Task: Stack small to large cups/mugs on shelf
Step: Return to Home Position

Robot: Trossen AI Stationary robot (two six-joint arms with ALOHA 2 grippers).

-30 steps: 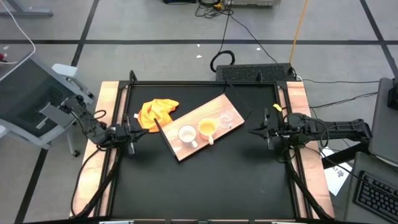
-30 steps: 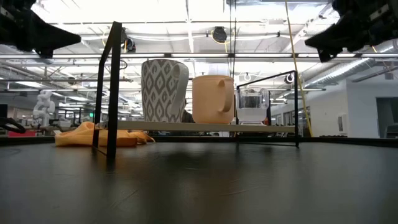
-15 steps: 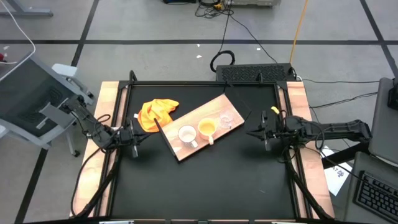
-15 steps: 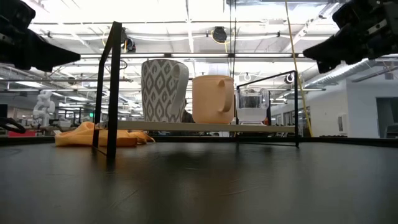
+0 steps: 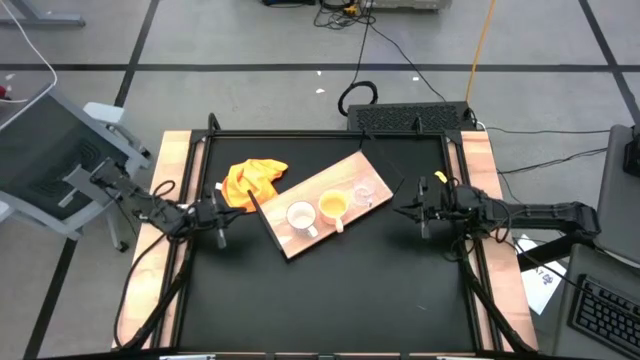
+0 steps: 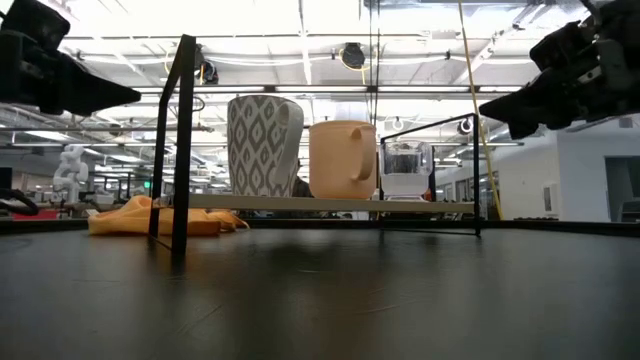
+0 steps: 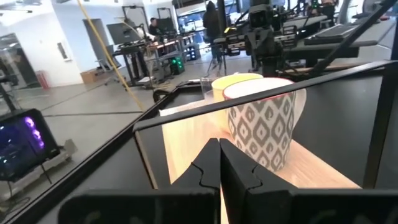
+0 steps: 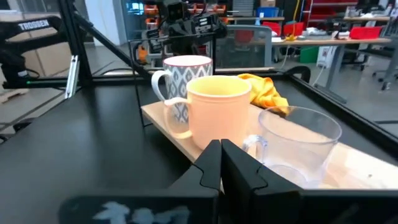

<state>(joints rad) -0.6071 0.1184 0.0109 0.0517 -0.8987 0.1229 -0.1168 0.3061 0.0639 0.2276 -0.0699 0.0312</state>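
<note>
Wooden light-brown board [image 5: 322,181] holds white patterned mug [image 5: 301,216], yellow-orange mug [image 5: 333,206], clear glass cup [image 5: 364,193]; crumpled yellow cloth [image 5: 252,180] touches board edge. We see left gripper [image 5: 222,212], right gripper [image 5: 403,210] flanking, fingers pressed together.

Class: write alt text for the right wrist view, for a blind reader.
Three vessels line the wooden shelf: clear glass cup nearest, yellow-orange mug next, white mug farthest. The right hand, shut and empty, points at them.
</note>
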